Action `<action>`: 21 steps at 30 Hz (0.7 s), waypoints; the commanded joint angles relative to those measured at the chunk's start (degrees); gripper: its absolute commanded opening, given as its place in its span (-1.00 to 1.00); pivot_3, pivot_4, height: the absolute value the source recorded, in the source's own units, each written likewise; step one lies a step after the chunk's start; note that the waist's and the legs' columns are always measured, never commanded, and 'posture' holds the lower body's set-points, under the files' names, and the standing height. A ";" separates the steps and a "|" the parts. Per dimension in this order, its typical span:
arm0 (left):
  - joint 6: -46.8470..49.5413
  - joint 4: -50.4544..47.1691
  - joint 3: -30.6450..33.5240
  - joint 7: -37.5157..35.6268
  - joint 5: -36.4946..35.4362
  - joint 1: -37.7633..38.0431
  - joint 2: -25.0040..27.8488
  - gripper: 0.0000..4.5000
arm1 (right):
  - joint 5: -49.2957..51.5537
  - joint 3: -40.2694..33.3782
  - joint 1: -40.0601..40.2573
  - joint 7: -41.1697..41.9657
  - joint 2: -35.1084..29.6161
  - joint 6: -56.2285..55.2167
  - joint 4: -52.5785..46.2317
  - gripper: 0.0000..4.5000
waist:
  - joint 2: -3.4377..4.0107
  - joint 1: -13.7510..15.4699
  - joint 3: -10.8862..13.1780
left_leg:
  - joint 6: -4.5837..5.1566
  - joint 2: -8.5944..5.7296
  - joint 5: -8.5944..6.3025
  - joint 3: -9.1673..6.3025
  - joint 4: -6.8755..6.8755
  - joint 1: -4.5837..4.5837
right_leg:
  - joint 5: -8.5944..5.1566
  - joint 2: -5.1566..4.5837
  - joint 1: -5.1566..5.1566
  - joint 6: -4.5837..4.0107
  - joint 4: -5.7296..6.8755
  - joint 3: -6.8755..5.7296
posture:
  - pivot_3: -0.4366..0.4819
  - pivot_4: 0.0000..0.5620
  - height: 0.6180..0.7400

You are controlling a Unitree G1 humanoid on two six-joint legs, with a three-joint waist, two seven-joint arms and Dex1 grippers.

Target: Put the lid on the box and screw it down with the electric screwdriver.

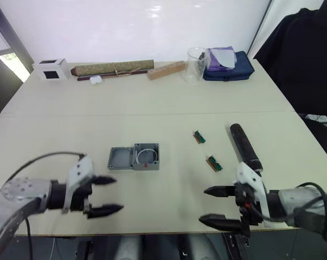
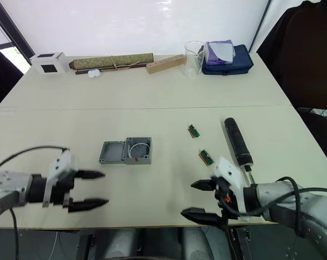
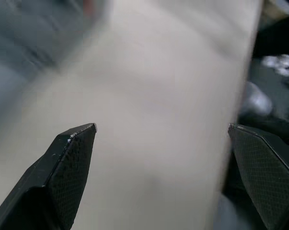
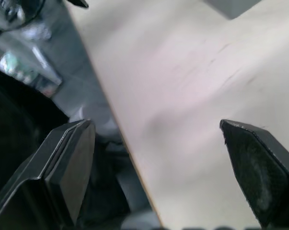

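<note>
Counter (image 1: pixel 168 108): pale, carries everything.

Electric screwdriver (image 1: pixel 245 146): lies flat on the counter's right side, just ahead of the right gripper (image 1: pixel 220 206), apart from it. Judged rigid, smooth, round, the heaviest task item; likely to roll. Best taken across mid-barrel, clear of the tip.

Glass beaker (image 1: pixel 196 65): far edge, upright, nothing seen inside.

Box (image 1: pixel 146 156): near centre, open side up, white wire loop and a red bit inside. Judged stiff, light, easily pushed along the counter; hold by outer side walls, keep off the wire.

Lid (image 1: pixel 120 158): touching the box's left side, recess up, bare. Shallow, thin-walled, probably light; pinch across opposite edges. Must be flipped before seating.

Two small green parts (image 1: pixel 199 137), (image 1: pixel 214 163): between box and screwdriver.

Left gripper (image 1: pixel 103 195): near edge, short of the lid, fingers wide, holding nothing. Right gripper: fingers likewise spread, holding nothing.
</note>
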 commanded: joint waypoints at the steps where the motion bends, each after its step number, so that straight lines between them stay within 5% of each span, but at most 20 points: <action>1: 1.40 3.83 0.37 -3.22 -1.40 -10.81 5.16 0.99 | 6.98 -0.77 -6.99 -6.83 0.47 1.55 -0.30 1.00 | -0.02 0.00 0.00 | 0.00 0.00 0.00 0.00 0.01 0.01 | 0.00 0.01 0.00 0.00 0.01 0.00 | -0.05 -0.47 1.00; 4: 5.21 6.09 -10.95 -11.31 1.83 -27.23 12.23 0.99 | 3.86 0.83 -12.70 -6.74 1.51 -1.68 -2.54 1.00 | -0.03 -0.05 0.01 | 0.00 0.00 0.00 -0.04 0.00 0.00 | 0.00 0.05 0.01 0.02 0.00 -0.04 | -0.05 -0.47 1.00; 7: 1.72 7.65 -20.42 -19.04 6.94 -38.00 13.02 0.99 | 1.77 4.07 -16.37 -7.26 2.13 -2.00 -3.26 1.00 | 0.00 -0.15 -0.01 | 0.00 -0.02 0.00 -0.03 -0.03 -0.08 | 0.10 0.05 -0.02 0.22 -0.09 -0.05 | -0.05 -0.47 1.00; 11: -3.84 12.58 -33.87 -22.10 20.09 -48.33 8.00 0.99 | -5.00 9.98 -17.64 -8.40 3.90 -3.24 -4.28 1.00 | 0.01 -0.35 -0.02 | 0.07 -0.01 -0.04 0.00 -0.04 -0.06 | 0.09 0.10 -0.06 0.28 -0.06 -0.01 | -0.05 -0.47 1.00; 21: -4.33 22.07 -46.61 -21.24 33.72 -55.29 -5.44 0.99 | -13.66 16.05 -16.91 -9.93 7.25 -3.77 -5.75 1.00 | 0.00 -0.25 -0.01 | 0.08 0.00 -0.03 -0.08 0.10 -0.14 | 0.10 0.13 -0.12 0.29 0.10 -0.01 | -0.05 -0.47 1.00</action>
